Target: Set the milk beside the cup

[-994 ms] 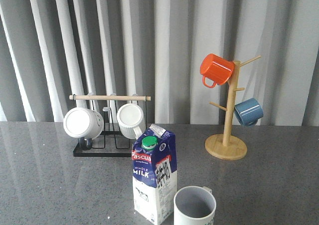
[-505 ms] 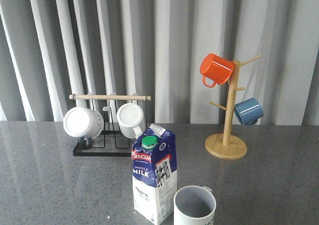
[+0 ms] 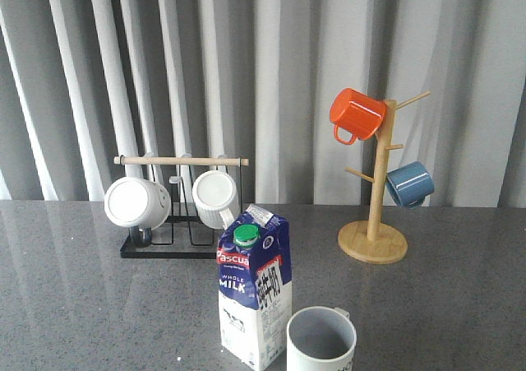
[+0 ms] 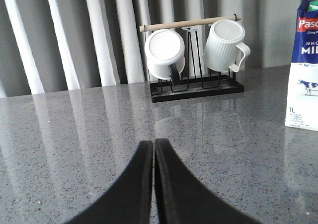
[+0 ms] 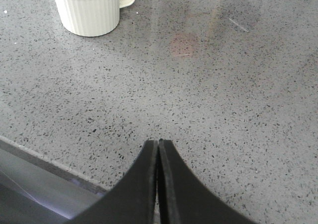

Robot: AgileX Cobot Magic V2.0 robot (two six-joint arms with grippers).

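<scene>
The milk carton (image 3: pixel 252 289), dark blue and white with a green cap, stands upright near the table's front edge. The ribbed pale cup (image 3: pixel 321 340) stands just to its right, close beside it. The carton's edge also shows in the left wrist view (image 4: pixel 303 65), and the cup with part of its black lettering shows in the right wrist view (image 5: pixel 92 8). My left gripper (image 4: pixel 153 143) is shut and empty, low over the table, well away from the carton. My right gripper (image 5: pixel 159 143) is shut and empty, near the table's edge, apart from the cup. Neither gripper shows in the front view.
A black rack with a wooden bar (image 3: pixel 182 215) holds two white mugs at the back left. A wooden mug tree (image 3: pixel 375 223) at the back right carries an orange mug (image 3: pixel 357 114) and a blue mug (image 3: pixel 409 183). Grey curtains hang behind the speckled table (image 3: pixel 99 305).
</scene>
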